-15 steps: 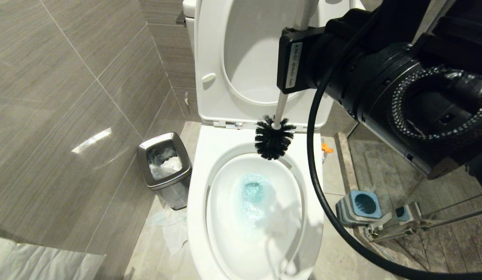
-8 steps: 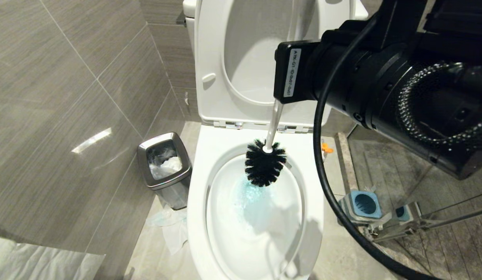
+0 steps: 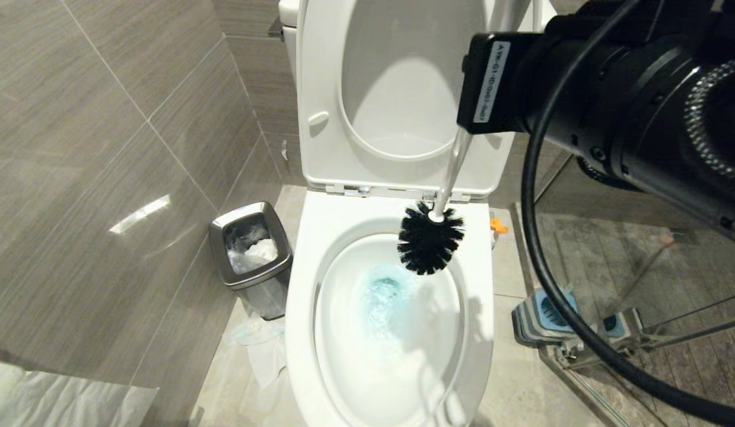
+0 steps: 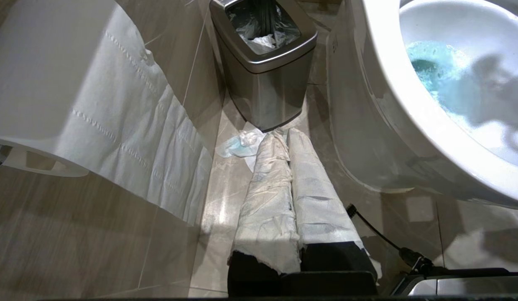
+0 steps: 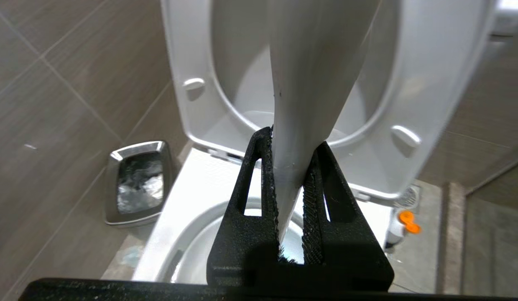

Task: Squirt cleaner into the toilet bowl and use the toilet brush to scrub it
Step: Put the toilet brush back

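Item: slim toilet brush w/ whitish-grey plastic handle (image 3: 453, 166) and black bristle head, handle clamped in right pincer (image 5: 290, 184), jaws nearly shut on it. Long axis ran steeply down from pincer; head hung over rear rim of glossy white ceramic toilet bowl (image 3: 302, 296), above turquoise-blue cleaner (image 3: 382, 296) in water.

Nearby: raised seat and lid behind; square steel waste bin (image 3: 251, 255) on bowl's left; blue-topped holder (image 3: 545, 317) on its right.

Left pincer (image 4: 290, 200): paper-wrapped, shut, empty, parked low by bin.
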You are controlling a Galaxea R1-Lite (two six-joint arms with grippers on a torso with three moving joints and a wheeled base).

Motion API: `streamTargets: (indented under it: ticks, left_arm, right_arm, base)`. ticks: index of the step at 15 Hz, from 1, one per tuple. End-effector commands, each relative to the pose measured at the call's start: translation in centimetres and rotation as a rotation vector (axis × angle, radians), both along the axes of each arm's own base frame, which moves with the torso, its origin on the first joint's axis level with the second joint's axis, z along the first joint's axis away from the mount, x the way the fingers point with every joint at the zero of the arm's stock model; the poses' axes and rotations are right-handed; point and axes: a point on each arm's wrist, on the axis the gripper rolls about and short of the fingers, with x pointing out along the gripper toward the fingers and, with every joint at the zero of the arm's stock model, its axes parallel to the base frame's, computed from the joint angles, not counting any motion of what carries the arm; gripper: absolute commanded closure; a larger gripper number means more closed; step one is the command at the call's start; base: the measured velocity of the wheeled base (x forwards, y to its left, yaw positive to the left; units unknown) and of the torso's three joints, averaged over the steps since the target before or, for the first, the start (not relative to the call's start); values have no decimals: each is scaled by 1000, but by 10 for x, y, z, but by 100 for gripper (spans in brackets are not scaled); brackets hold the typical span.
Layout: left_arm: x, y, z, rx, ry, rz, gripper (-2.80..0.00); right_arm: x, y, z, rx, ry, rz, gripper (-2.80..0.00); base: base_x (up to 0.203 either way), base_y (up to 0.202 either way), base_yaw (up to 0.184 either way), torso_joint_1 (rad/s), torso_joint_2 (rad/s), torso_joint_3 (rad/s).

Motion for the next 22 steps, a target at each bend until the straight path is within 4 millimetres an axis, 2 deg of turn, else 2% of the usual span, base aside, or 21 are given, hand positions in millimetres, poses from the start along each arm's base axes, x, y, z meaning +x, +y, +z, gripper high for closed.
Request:
streamTargets:
  ticks: [1, 3, 5, 9, 14, 22]
  left_arm:
    - [0, 0, 0, 0, 1, 0, 0]
    - [0, 0, 0, 0, 1, 0, 0]
    - [0, 0, 0, 0, 1, 0, 0]
    - [0, 0, -1, 0, 3, 0, 0]
    - [0, 0, -1, 0, 3, 0, 0]
    - [0, 0, 0, 0, 1, 0, 0]
  right_arm:
    - [-11, -20, 5, -2, -12, -23, 0]
    - [-16, -35, 3, -15, -12, -51, 0]
    - [-13, -49, 3, -15, -11, -115, 0]
    - [2, -71, 2, -17, -10, -221, 0]
    - [25, -91, -9, -40, 13, -346, 0]
    - [59, -143, -25, -34, 30, -527, 0]
  base:
    - [0, 0, 0, 0, 0, 0]
    - [0, 0, 0, 0, 0, 0]
    - [0, 0, 0, 0, 0, 0]
    - [0, 0, 0, 0, 0, 0]
    - [0, 0, 0, 0, 0, 0]
    - [0, 0, 0, 0, 0, 0]
